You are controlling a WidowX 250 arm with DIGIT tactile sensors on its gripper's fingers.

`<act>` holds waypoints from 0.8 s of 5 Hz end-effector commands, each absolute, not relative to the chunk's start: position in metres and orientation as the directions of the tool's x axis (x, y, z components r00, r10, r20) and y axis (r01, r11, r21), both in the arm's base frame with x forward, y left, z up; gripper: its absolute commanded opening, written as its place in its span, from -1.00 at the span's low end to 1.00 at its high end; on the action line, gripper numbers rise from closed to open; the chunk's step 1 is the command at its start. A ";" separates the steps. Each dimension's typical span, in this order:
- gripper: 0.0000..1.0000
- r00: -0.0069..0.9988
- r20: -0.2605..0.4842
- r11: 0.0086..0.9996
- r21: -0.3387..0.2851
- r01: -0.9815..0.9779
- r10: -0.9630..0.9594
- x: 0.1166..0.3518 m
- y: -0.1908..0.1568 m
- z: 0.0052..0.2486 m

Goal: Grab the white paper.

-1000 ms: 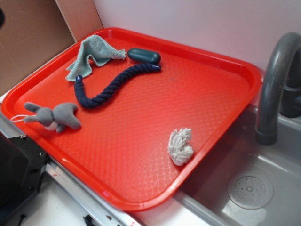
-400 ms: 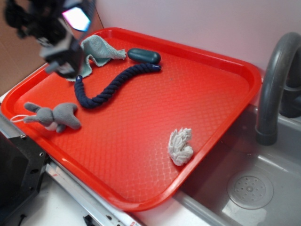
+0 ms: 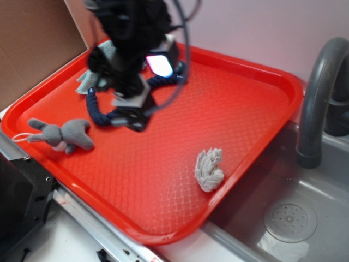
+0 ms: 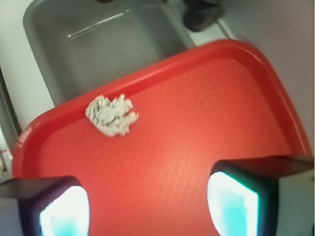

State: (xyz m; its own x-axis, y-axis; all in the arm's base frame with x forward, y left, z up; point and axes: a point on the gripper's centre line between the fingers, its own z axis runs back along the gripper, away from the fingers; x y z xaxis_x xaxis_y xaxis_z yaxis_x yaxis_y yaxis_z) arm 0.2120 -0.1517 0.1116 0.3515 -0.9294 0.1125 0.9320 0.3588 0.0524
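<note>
The white paper (image 3: 209,170) is a small crumpled off-white wad lying on the red tray (image 3: 256,103), near its right front edge. In the wrist view the white paper (image 4: 111,115) sits ahead of the fingers, close to the tray's rim. My gripper (image 3: 131,117) hangs over the tray's middle-left, well away from the paper. It is open, with only bare tray between its fingertips (image 4: 231,204). My gripper (image 4: 147,204) holds nothing.
A grey plush bunny (image 3: 61,135) lies at the tray's left front. A dark blue rope (image 3: 101,112) and a pale teal cloth (image 3: 87,81) are partly hidden behind the arm. A grey sink (image 3: 289,218) with a curved faucet (image 3: 319,93) lies right of the tray.
The arm came into view from the upper left and has swung right and down over the tray's middle. Nothing on the tray has moved.
</note>
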 end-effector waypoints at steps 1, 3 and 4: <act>1.00 0.164 -0.002 0.164 0.030 0.986 -0.986 0.207 -0.192 0.072; 1.00 0.113 -0.053 0.116 -0.068 0.991 -0.992 0.201 -0.198 0.034; 1.00 0.069 -0.045 0.073 -0.098 0.993 -0.997 0.201 -0.198 0.028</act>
